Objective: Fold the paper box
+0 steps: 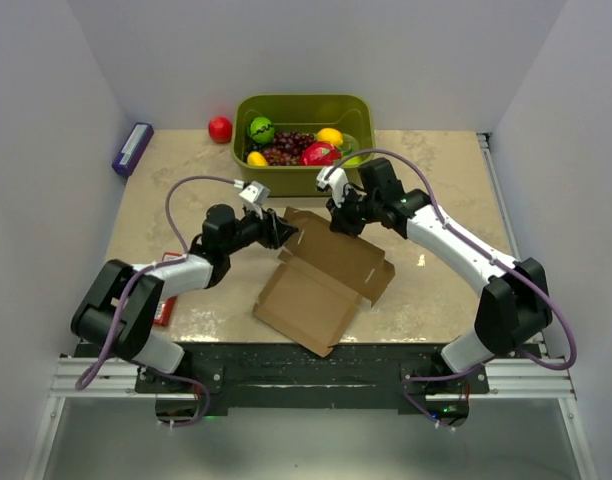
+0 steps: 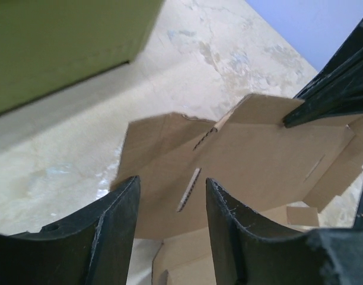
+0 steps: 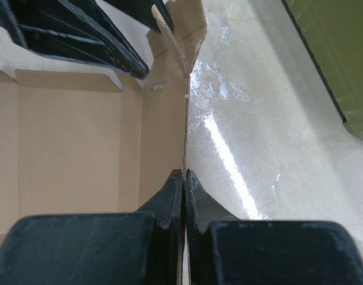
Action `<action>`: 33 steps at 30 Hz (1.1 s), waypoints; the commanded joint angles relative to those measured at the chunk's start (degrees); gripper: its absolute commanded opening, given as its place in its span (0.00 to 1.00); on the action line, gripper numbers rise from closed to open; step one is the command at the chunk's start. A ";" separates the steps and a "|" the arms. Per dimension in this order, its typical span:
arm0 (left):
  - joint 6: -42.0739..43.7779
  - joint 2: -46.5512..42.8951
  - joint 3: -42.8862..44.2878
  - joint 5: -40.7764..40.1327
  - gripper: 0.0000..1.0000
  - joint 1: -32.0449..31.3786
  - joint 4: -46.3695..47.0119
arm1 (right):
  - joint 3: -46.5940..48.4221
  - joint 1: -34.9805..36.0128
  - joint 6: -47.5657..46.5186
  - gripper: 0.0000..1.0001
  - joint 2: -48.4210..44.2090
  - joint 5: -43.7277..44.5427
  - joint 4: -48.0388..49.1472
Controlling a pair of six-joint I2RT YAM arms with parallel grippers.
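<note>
Between my two arms, near the middle of the table (image 1: 436,160), the paper box (image 1: 321,285) lies partly opened out. Its flat base panel points toward my bases and its far panel is lifted off the surface. The long creases run aslant, from far on my left to nearer on my right, so the raised far edge lies right in front of both wrists, on the near side of the green tub (image 1: 304,105).

My right gripper (image 3: 182,173) is nearest the work. Its fingers are pressed together on the thin upright wall, which runs straight into the pinch, so I am holding that edge of the box up.

My left gripper (image 2: 171,184) stands with its fingers apart and nothing between them. The slotted side flap lies just ahead of the gap, slightly beyond the tips. From the wrist view I cannot tell whether either finger grazes the cardboard, though it looks clear.

By my judgement, the fold depends on my left reaching that flap while my right pinches the wall.
</note>
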 commanded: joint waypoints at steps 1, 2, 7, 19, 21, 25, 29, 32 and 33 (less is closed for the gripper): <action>4.74 -6.87 -2.89 -7.85 0.53 -0.69 -7.46 | -0.44 0.55 0.66 0.00 -0.51 1.09 1.47; 4.48 -7.49 -3.60 -8.47 0.53 -0.69 -7.91 | -0.44 0.46 0.66 0.00 -0.69 1.18 1.47; 1.05 -9.95 -7.03 -11.02 0.53 -2.00 -11.33 | -0.53 0.55 0.84 0.00 -0.95 1.71 1.65; -1.33 -7.15 -7.92 -12.08 0.41 -4.82 -10.02 | -0.88 0.46 1.19 0.00 -1.65 2.50 2.00; -1.68 -6.88 -7.65 -12.60 0.39 -5.52 -10.11 | -0.80 0.55 1.19 0.00 -1.65 2.59 2.09; -1.85 -6.27 -7.04 -14.45 0.32 -6.84 -11.34 | -0.88 0.46 1.10 0.00 -1.74 2.77 2.26; -2.99 -6.44 -6.78 -16.03 0.30 -9.20 -11.08 | -0.97 0.46 1.19 0.00 -1.48 3.64 2.35; -3.70 -6.27 -6.51 -17.44 0.32 -11.31 -10.29 | -0.97 0.55 1.19 0.00 -1.30 4.34 2.44; -3.96 -6.00 -6.16 -18.05 0.32 -11.84 -10.12 | -1.06 0.46 1.19 0.00 -1.13 4.70 2.52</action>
